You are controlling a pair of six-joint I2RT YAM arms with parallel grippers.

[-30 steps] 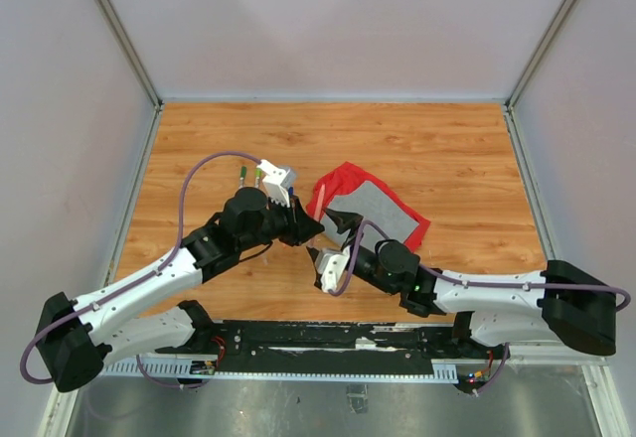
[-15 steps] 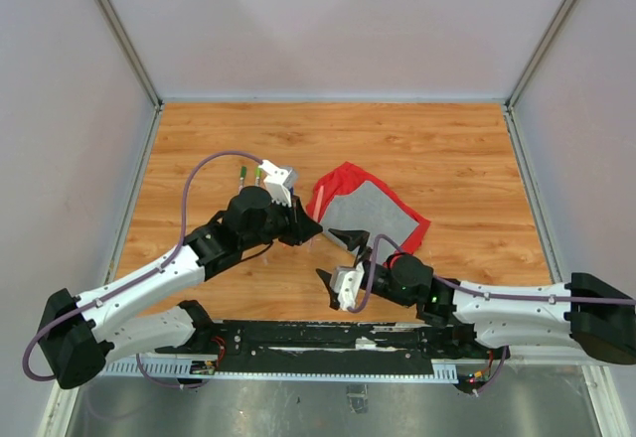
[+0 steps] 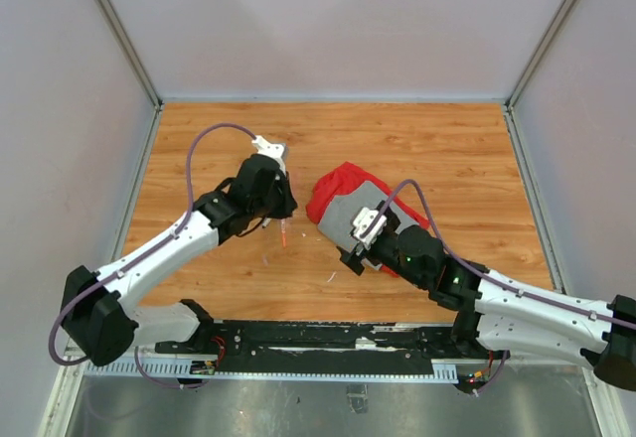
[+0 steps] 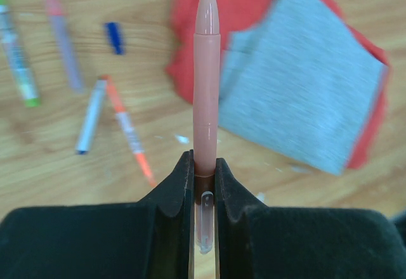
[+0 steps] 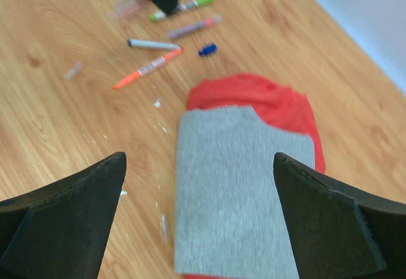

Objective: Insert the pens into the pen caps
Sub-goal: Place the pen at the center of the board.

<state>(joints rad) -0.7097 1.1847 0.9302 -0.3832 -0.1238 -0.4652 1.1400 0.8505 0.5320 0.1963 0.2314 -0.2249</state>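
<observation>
In the left wrist view the left fingers (image 4: 179, 187) are clenched on a salmon-pink pen (image 4: 206, 82). They grip it low on the barrel, so most of it stands up the middle of the frame with its rounded tip near the top edge. A small clear piece shows between the fingers below the grip; whether it belongs to the pen I cannot tell

The other pens lie on the wooden bench (image 4: 63, 184) at the left of that frame. A green-tipped pen (image 4: 18, 70) sits at the far left edge, with a pink-and-lilac pen (image 4: 62, 44) beside it. A blue cap (image 4: 115, 38) lies just right of that one, apart from every pen. Lower down, a blue-tipped pen (image 4: 91, 115) and an orange pen (image 4: 130, 136) form a narrow V, their upper ends nearly meeting. A red-and-grey cloth (image 4: 304, 82) fills the upper right, its grey panel on top of the red

In the right wrist view the right fingers (image 5: 82, 203) are spread wide and hold nothing, one in each lower corner. The cloth lies on the bench between and beyond them, and the loose pens and cap show in the upper left

In the top view only the orange pen shows plainly, just below the end of the left arm near the centre of the frame
</observation>
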